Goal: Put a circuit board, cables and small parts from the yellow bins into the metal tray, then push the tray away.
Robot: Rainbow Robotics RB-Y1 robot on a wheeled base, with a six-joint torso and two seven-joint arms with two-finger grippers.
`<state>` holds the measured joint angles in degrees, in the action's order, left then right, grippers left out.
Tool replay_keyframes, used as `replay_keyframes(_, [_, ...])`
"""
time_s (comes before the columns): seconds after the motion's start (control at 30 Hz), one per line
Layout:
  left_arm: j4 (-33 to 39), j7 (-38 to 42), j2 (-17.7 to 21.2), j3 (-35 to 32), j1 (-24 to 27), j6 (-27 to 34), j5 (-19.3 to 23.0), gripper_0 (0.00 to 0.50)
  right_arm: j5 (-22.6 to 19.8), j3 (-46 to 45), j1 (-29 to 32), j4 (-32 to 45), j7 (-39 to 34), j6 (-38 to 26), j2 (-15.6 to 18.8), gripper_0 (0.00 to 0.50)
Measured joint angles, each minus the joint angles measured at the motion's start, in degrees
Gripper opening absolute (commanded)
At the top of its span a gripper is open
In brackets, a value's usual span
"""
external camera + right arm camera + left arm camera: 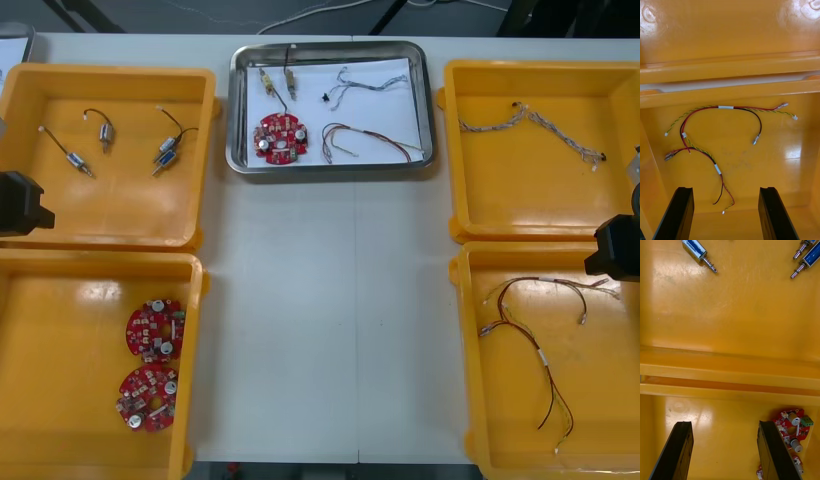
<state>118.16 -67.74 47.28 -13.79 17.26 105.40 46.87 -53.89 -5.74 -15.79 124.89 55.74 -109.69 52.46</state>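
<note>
Since the tray (330, 167) already holds a board (280, 136), cables (366, 140) and small parts (278, 82), the push looks like the next step. It sits far-centre between the bins (207, 150), long axis across the table, ahead and inward of both arms. The left gripper (724, 424) is spread empty over the left bins and the right gripper (725, 191) spread empty over a red-yellow cable (720, 107); both are roughly equally far from the tray.

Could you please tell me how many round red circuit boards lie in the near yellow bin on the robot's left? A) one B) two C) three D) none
B: two circuit boards lie in the near left bin, close to the open left tool.
</note>
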Motion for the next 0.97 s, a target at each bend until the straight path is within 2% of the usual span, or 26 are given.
replay_keyframes(0.97, [0.0, 0.0, 0.0, 0.0, 0.0, 0.0, 0.0, 0.5, 0.0, 0.0, 0.0, 0.0, 0.0, 0.0, 0.0, 0.5])
